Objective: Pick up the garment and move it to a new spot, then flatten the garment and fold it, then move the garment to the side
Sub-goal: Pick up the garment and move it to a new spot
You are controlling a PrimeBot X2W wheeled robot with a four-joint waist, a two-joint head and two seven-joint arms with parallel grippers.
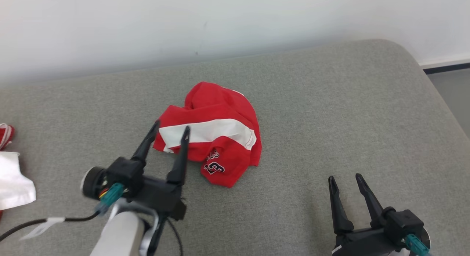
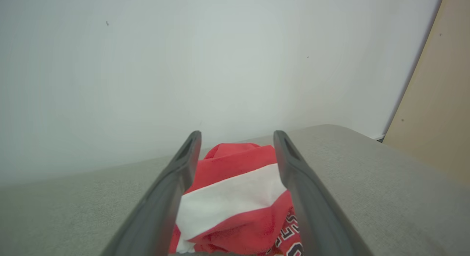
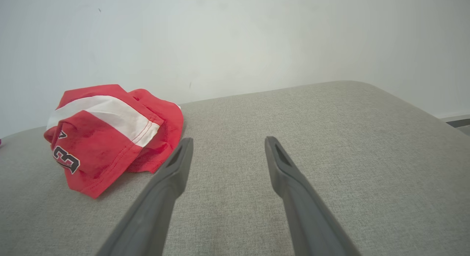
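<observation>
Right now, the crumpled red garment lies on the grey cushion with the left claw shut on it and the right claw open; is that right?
Not quite: the left claw is open, spread wide at the garment, as the left wrist view shows. The garment is crumpled on the grey cushion and the right claw is open.

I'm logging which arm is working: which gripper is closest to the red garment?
The left gripper: its open fingers frame the red garment; the right gripper sits apart over bare grey cushion.
</observation>
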